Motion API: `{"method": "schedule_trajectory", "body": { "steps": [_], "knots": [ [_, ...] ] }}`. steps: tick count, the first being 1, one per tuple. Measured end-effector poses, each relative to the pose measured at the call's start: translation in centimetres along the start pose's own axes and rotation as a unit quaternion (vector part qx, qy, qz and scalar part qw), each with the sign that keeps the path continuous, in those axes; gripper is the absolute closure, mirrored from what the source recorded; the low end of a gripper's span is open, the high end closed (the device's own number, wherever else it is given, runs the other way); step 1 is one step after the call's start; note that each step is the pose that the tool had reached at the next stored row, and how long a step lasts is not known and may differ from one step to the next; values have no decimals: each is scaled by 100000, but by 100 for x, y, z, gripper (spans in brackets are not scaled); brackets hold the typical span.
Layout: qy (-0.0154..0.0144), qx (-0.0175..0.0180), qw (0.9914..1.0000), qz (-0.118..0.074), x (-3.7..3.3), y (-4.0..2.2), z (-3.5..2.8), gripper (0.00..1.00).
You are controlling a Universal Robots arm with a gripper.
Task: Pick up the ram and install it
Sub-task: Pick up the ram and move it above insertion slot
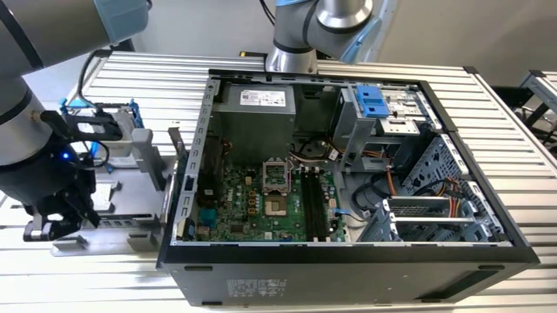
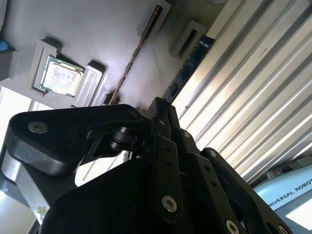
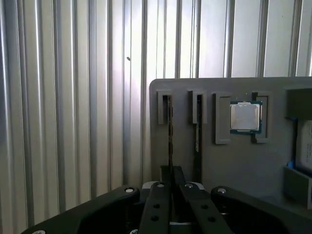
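While edge-up above the gray tray [image 3: 243, 165], the ram [image 3: 169, 131] sits clamped by the end effector [image 3: 171, 171].

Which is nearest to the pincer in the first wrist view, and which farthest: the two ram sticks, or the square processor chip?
1. The ram stick, held in the pincer above its slot in the grey tray.
2. The other ram stick, one slot over.
3. The processor chip, in its recess beyond both slots.
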State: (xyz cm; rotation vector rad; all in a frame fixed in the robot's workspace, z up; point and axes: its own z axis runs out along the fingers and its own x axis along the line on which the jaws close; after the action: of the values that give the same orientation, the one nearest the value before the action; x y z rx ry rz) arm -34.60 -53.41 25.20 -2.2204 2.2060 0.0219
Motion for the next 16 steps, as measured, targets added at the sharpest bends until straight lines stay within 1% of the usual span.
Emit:
{"method": "schedule_trajectory", "body": {
  "steps": [10,13,16],
  "knots": [
    [3,-12,99999,-513,-6,1,-328,100],
    [-1,-9,99998,-551,-8,0,-450,100],
    [3,-10,99998,-552,-10,1,-588,100]
  ]
}}
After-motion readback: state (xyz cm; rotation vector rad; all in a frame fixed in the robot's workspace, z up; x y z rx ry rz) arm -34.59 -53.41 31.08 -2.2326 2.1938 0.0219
